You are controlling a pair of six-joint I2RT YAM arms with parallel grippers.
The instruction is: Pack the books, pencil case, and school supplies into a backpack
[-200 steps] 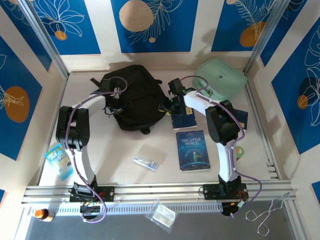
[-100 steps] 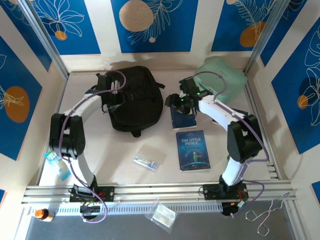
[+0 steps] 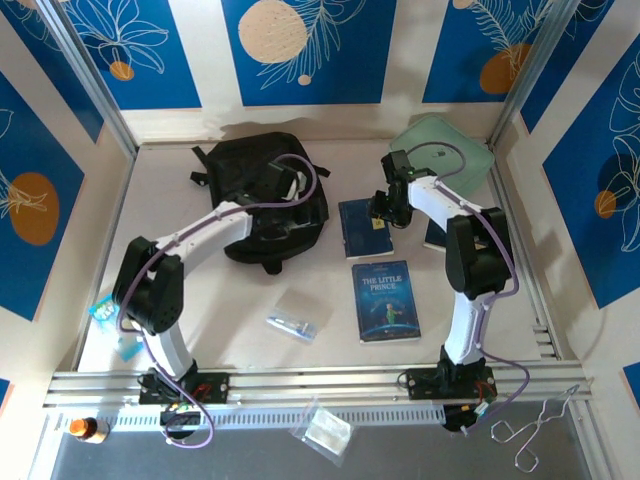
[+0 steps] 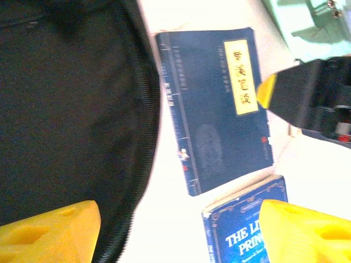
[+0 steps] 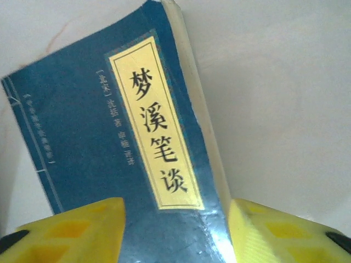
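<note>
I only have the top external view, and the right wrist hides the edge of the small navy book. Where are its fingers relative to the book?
Observer: In the right wrist view, the right gripper has its fingers apart, one over the cover of the small navy book and the other just past its page edge.
Operator: Is the left gripper holding anything over the backpack?
Observer: No. In the left wrist view, the left gripper is wide open and empty, above the zip of the backpack.
Operator: Which way up is the book?
Observer: Cover up. Its yellow label of Chinese characters is readable.
</note>
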